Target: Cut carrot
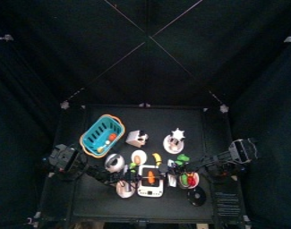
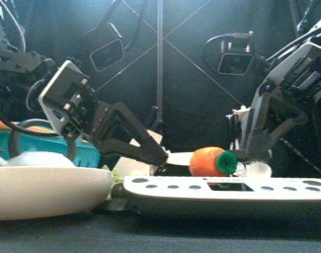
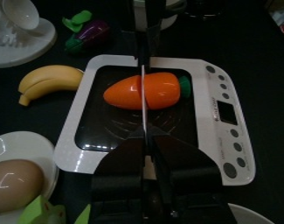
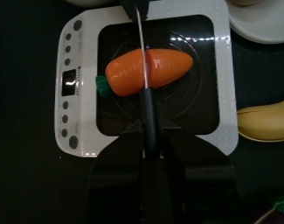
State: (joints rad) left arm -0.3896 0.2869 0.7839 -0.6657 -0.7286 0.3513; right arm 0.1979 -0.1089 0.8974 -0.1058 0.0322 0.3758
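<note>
Lying mid-frame on the white scale tray [image 3: 86, 131], the carrot [image 3: 142, 90] is looking light, rigid and slick, likely rolling unless pinned by its green stem end. Each tool is clenching a thin blade: left tool [image 3: 150, 162] and right tool [image 4: 150, 144], crossing over it. Lower left, a bowl [image 3: 6, 149] is holding an egg [image 3: 10, 179]

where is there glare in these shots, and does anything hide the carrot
Left wrist view: soft reflections on the white digital scale's glossy black plate; a thin pale blade crosses the stubby orange toy carrot. Right wrist view: faint sheen on the plate, the blade again across the carrot. Front view: the blurred white bowl fills the near corner. Top view: everything tiny.
</note>
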